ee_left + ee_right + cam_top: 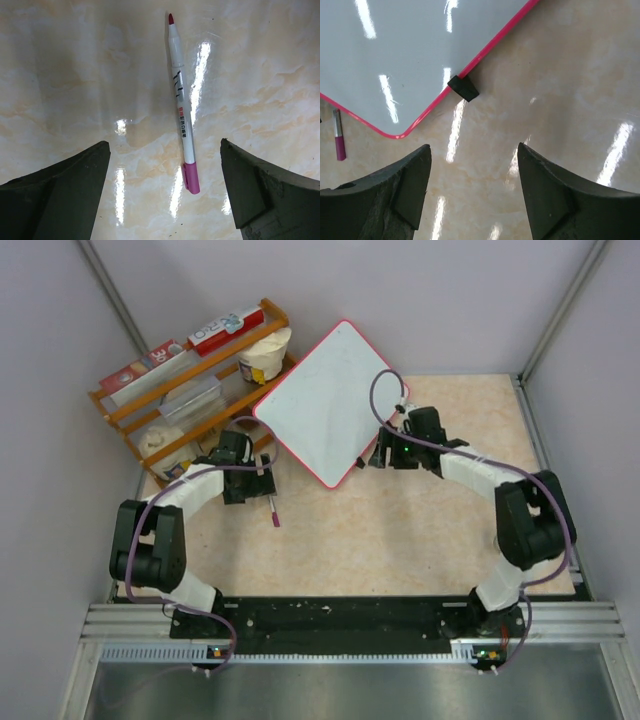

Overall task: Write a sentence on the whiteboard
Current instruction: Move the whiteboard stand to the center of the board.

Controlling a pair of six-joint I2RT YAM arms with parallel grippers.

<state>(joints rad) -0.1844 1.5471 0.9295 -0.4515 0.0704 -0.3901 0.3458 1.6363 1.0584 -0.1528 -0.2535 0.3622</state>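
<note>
Whiteboard (330, 400) at table (400, 530) rear-ctr, rack (150, 381) just L of it, marker (273, 510) on table front-L, apart

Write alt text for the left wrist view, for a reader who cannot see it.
A white marker with a pink rear cap and a bare red tip lies on the glossy beige table. Its capped end sits between the dark fingers of the open left gripper, which touch nothing. Its tip points away from the camera.

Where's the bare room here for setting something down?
Free: the broad middle of the table, bordered by the whiteboard, the marker and the right arm; also the far right corner behind that arm. Crowded: far left, where rack, cup and whiteboard bunch together.
</note>
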